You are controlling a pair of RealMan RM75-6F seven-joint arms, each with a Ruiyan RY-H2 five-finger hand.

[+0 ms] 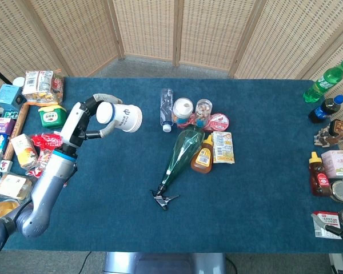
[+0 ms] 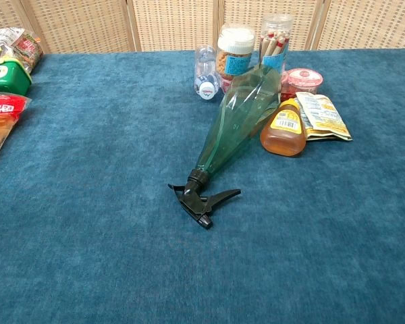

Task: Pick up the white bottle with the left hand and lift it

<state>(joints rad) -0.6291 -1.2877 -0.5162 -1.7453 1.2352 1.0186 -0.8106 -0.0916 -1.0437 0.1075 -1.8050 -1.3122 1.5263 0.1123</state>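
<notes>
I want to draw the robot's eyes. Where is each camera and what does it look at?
Head view: high up, looking down on the whole table; shows the left hand holding the white bottle up.
Chest view: low, looking across the table; no hand or arm shows.
Both see the green spray bottle and the honey bottle.
</notes>
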